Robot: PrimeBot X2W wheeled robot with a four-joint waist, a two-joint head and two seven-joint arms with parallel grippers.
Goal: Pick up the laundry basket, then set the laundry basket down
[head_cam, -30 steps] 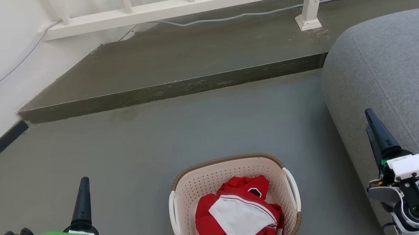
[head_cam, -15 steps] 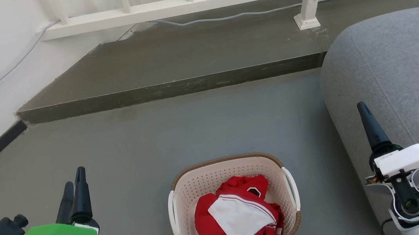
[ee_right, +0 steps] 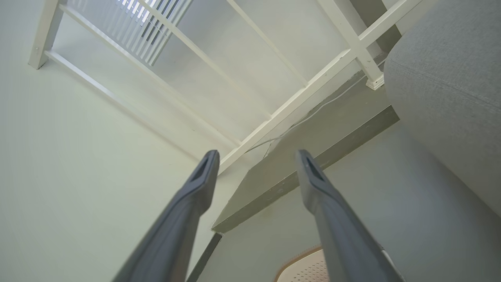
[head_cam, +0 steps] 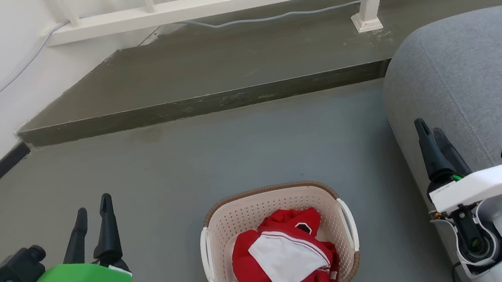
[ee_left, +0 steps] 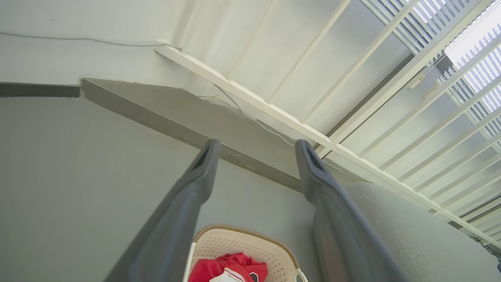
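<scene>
Edged forward since before — left pincer [head_cam: 93,206] and right pincer [head_cam: 428,126] both gape, flanking the laundry basket [head_cam: 258,204].

Bare floor [head_cam: 242,151] on the L side of the laundry basket [head_cam: 258,208] and ahead of it: open lane for the left gripper [head_cam: 93,204]. R side is tighter: the grey sofa [head_cam: 475,77] stands near the basket, w/ the right gripper [head_cam: 428,126] in front of the sofa's edge (touching or not, can't tell). The raised step [head_cam: 204,106] and white railing [head_cam: 225,1] bound the far side, well apart from the basket.
</scene>
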